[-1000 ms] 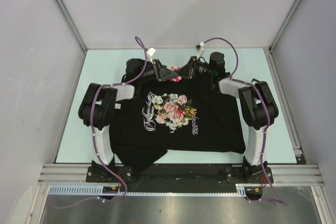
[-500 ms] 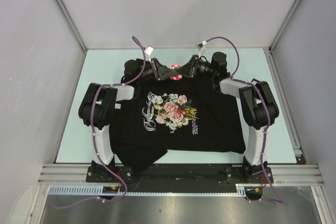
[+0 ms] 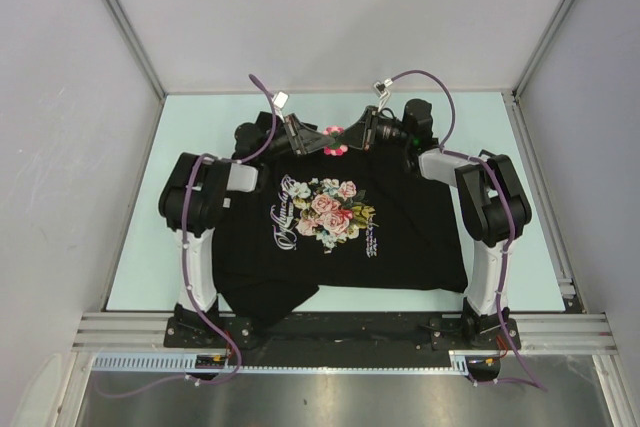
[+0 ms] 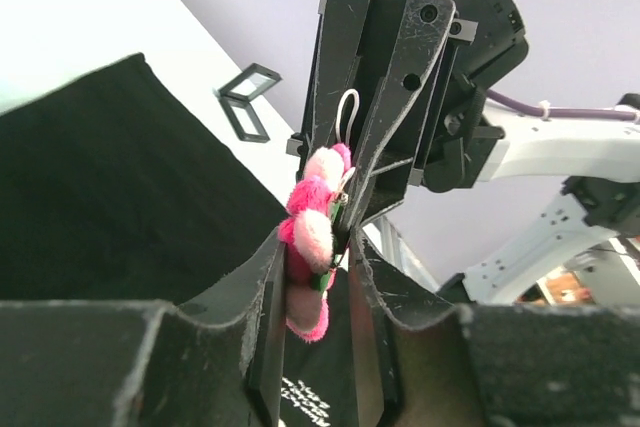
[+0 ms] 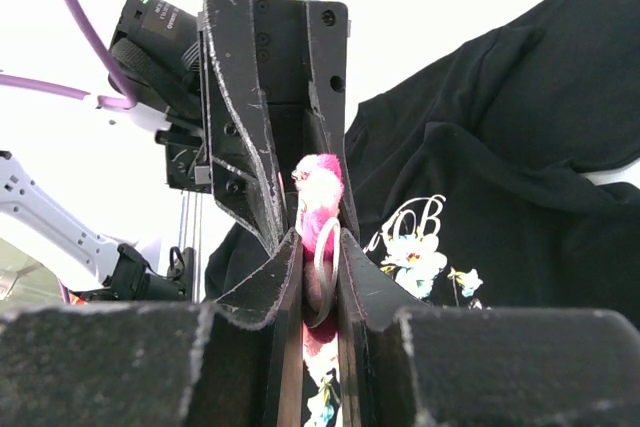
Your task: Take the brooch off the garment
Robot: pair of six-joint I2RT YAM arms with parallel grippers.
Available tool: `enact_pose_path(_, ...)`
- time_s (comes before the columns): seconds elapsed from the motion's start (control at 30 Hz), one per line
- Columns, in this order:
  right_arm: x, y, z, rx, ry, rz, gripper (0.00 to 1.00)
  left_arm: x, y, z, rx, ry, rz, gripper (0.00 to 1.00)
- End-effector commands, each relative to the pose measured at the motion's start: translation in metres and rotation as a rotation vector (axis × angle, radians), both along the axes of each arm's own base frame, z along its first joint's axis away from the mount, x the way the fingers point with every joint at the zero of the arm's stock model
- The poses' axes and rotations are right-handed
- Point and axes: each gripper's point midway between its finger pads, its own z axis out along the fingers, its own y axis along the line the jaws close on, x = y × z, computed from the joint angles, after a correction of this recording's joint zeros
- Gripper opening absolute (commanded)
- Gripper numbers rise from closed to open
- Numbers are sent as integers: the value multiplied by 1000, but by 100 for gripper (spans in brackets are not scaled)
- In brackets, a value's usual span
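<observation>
Nearest your arm bases, the garment (image 3: 410, 237) lies flat on the table (image 3: 200, 117), its rose print facing up. Farther out, above the garment's far side edge, your left gripper (image 3: 322, 139) and right gripper (image 3: 352, 137) meet tip to tip, both pinched nearly closed on the brooch (image 3: 336, 146). You cannot tell whether its pin is free of the cloth.

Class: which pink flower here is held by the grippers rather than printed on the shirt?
The small bright pink brooch, pinched by the left gripper and right gripper; the paler roses are print on the T-shirt.
</observation>
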Motion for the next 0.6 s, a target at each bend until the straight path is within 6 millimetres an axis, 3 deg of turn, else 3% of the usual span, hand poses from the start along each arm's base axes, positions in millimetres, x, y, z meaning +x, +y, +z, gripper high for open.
enact_pose_path(0.0, -3, 2, 10, 18, -71, 33, 0, -5, 3, 31, -96, -123, -41, 24)
enact_pose_path(0.57, -12, 7, 14, 25, -94, 73, 0, -5, 1, 27, -123, -66, -106, 13)
